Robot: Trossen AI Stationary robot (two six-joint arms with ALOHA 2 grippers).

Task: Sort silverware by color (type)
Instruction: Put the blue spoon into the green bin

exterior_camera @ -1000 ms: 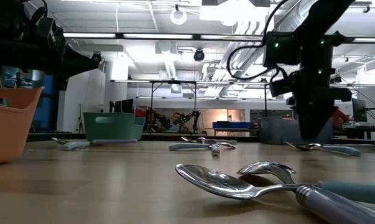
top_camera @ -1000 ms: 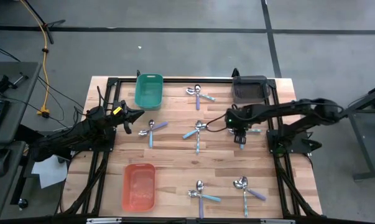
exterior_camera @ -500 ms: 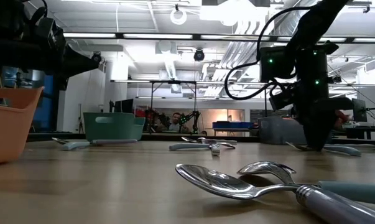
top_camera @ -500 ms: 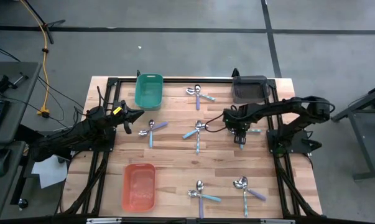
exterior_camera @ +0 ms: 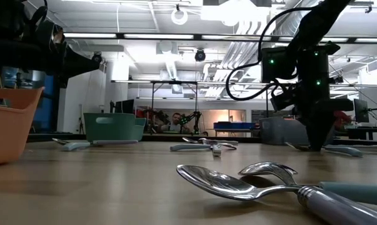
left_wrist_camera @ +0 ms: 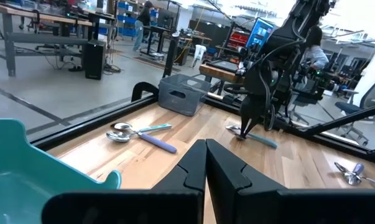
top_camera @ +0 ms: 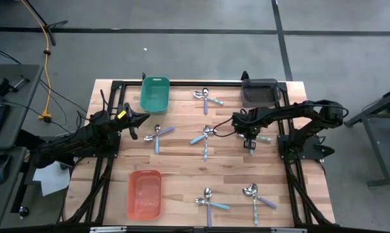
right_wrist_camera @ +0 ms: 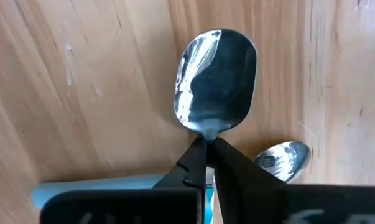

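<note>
1. The spoon (right_wrist_camera: 215, 81) lies on the bench (top_camera: 182, 162) right of centre in the high view, below the grey bin (top_camera: 259, 92).
2. The right gripper (top_camera: 249, 137) has its jaws pinched on the spoon's neck.
3. The left gripper (top_camera: 143, 120), jaws shut and empty, waits at left.
4. Risk: the thin, slick neck could pivot or slip when lifted, and the neighbouring spoon (right_wrist_camera: 283, 155) could get dragged.

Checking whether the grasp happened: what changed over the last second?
The right gripper came down and shut on a spoon at its neck, beside the grey bin. The left gripper stayed shut near the teal bin; the other spoons did not move.
</note>
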